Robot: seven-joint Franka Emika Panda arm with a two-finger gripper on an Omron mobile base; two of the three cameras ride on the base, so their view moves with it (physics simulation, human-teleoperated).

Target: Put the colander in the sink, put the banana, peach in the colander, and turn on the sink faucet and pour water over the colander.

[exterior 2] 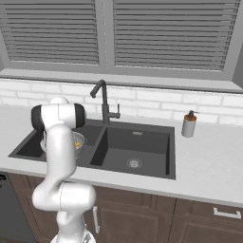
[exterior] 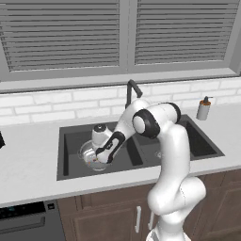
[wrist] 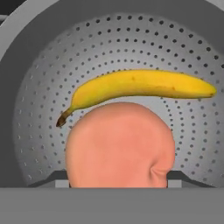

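Note:
The silver colander (exterior: 87,152) sits in the left basin of the dark sink (exterior: 70,141), partly behind my arm in the right base view (exterior 2: 79,138). In the hand view its perforated wall (wrist: 39,113) surrounds the yellow banana (wrist: 140,83), which lies across the bottom. The orange-pink peach (wrist: 118,144) is just above the banana, held between my fingertips (wrist: 61,183). My gripper (wrist: 118,183) is shut on the peach, reaching down into the colander (exterior: 99,157). The dark gooseneck faucet (exterior: 133,89) (exterior 2: 102,97) stands behind the sink divider.
A soap dispenser (exterior: 204,109) (exterior 2: 189,124) stands on the counter right of the sink. The right basin (exterior 2: 135,152) holds just its drain. White tile backsplash and shuttered windows run behind. Cabinet fronts lie below the counter edge.

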